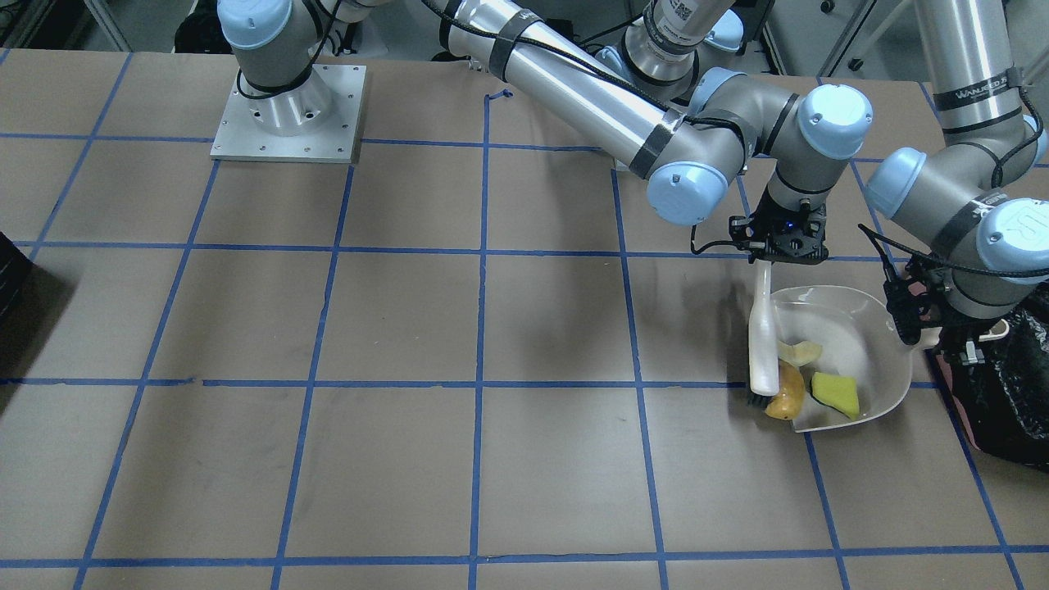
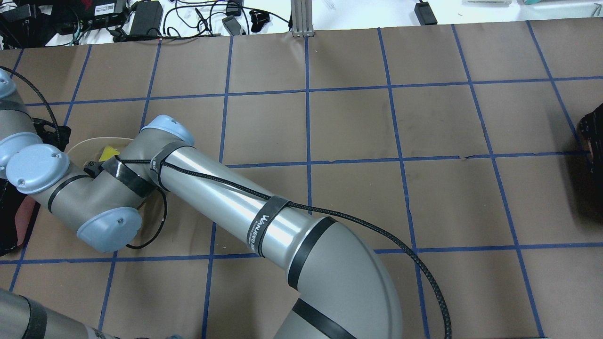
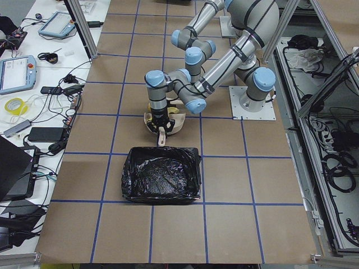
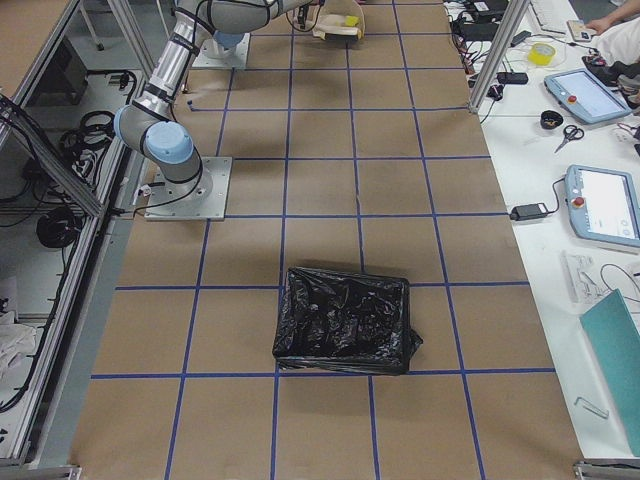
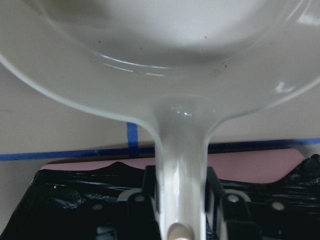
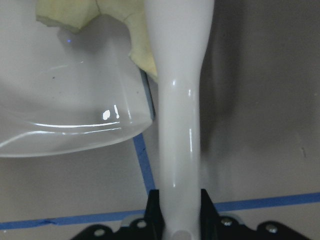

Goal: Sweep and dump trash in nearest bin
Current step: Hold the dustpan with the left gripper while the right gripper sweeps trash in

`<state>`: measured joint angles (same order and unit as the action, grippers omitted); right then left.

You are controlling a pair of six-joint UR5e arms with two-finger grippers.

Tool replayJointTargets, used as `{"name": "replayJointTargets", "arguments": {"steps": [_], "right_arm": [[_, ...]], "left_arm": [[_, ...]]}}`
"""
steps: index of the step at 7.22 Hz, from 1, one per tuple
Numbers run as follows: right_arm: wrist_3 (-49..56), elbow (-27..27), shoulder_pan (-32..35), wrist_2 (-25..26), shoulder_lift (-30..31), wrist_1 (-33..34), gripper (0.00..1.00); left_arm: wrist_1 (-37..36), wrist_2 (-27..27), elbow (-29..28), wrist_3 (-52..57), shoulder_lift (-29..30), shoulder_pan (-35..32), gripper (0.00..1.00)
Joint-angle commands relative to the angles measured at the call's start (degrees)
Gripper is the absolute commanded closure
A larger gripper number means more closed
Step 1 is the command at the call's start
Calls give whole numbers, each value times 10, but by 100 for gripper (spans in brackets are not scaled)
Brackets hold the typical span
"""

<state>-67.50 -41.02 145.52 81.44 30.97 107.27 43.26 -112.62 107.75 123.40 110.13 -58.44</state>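
a: front view first. what's the right gripper (image 1: 766,260) doing?
b: jaws clamped on the brush (image 1: 764,336) handle. bristles touch the orange lump (image 1: 785,395) at the dustpan (image 1: 877,328) lip. the wedge (image 1: 836,395) and the pale curved piece (image 1: 801,352) lie inside.
a: left wrist view?
b: left gripper (image 5: 180,200) grips the dustpan's handle. the bin (image 5: 250,166) is right beside it.
a: left side view?
b: bin sits just left of the dustpan. i judge sweeping is nearly done: one last push on the lump, then lift and tip left.
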Motion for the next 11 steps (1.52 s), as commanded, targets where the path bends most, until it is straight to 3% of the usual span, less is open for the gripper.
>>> {"name": "replayJointTargets", "arguments": {"steps": [1,3,7,11], "right_arm": [[-24,38,12,-26,-27,33,100],[-26,52,16,-39,-26,30,100],[10,31,4,-30,9,-50,100],[87,-1,-75,-7,66,-214,100]], "left_arm": [[0,0,0,0,0,0,100],[1,0,0,0,0,1,100],[0,-1,0,0,0,0,100],[1,4,0,1,-2,1,100]]}}
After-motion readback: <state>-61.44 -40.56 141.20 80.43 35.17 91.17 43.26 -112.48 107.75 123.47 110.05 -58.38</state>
